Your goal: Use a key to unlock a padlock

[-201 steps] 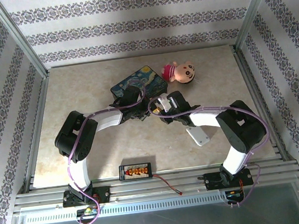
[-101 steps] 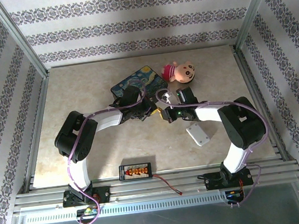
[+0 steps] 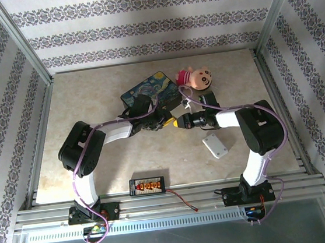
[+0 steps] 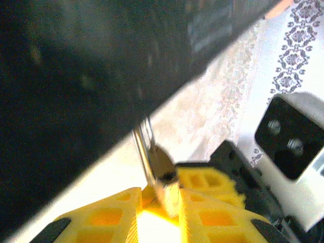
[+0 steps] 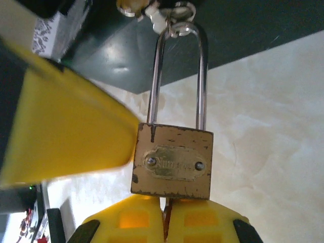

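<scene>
The brass padlock (image 5: 172, 162) hangs upright in the right wrist view, its long silvery shackle (image 5: 201, 76) pointing up. My right gripper (image 5: 166, 205) is shut just under the lock body on a thin dark sliver, the key (image 5: 166, 208), which goes up into the lock's underside. A yellow finger (image 5: 66, 131) of my left gripper touches the lock's upper left corner. In the left wrist view the padlock (image 4: 166, 178) stands edge-on between the fingers of my left gripper (image 4: 159, 195), against the right one with a lit gap on the left. Both grippers (image 3: 174, 122) meet mid-table.
A dark starry-print box (image 3: 150, 90) lies right behind the grippers, and a pink plush doll (image 3: 196, 78) beside it. A white block (image 3: 215, 146) rests near the right forearm. A small board (image 3: 148, 185) and a red-black wire (image 3: 183, 200) lie at the front edge.
The right gripper has turned and risen slightly, staying up against the left one. Its jaws have closed. The left jaws have parted slightly.
</scene>
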